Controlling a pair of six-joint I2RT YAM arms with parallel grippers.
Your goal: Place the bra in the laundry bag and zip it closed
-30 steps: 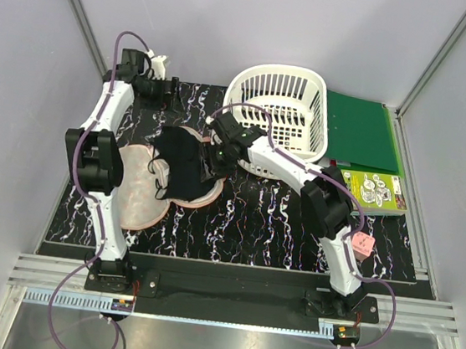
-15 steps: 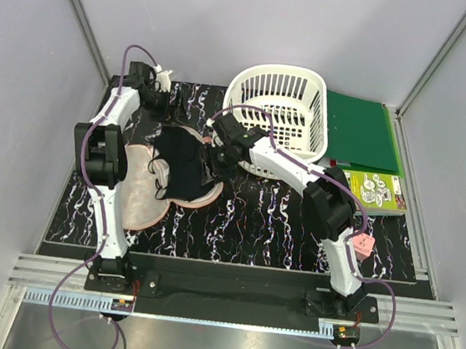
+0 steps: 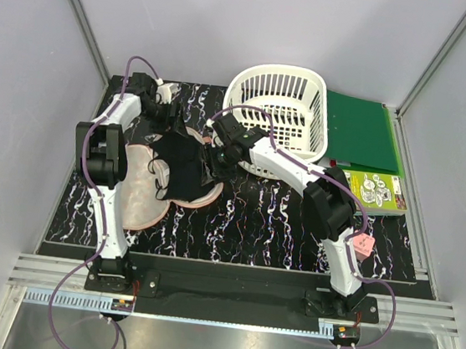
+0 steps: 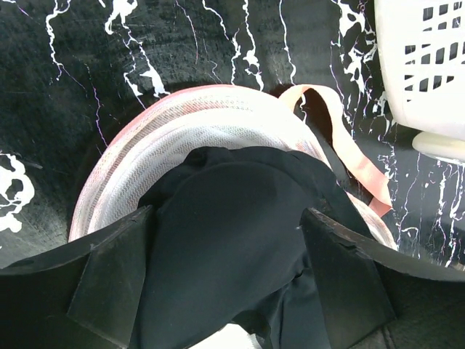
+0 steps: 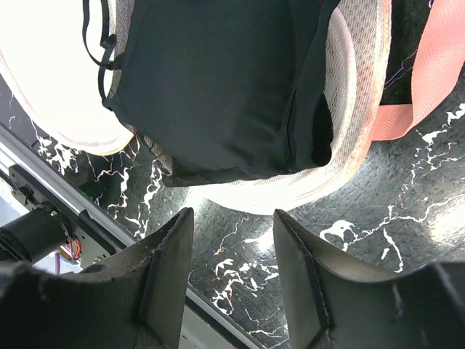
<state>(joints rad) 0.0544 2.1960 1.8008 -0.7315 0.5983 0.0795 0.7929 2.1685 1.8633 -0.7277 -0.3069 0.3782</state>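
Bra (image 3: 179, 164) draped on the opened laundry bag (image 3: 134, 189) (not tucked in yet), left pincer (image 4: 225, 218) and right pincer (image 5: 232, 218) both spread empty, so next it's stuff, fold, zip

One bra (image 3: 179, 164), one laundry bag (image 3: 134, 195), one basket (image 3: 279, 104), perhaps two green folders (image 3: 360, 132)

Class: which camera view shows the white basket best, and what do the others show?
The top external view: almost the whole white basket shows there, rim and slotted walls, with the right arm crossing its near side. The left wrist view catches only one slotted corner. The right wrist view shows none of it.
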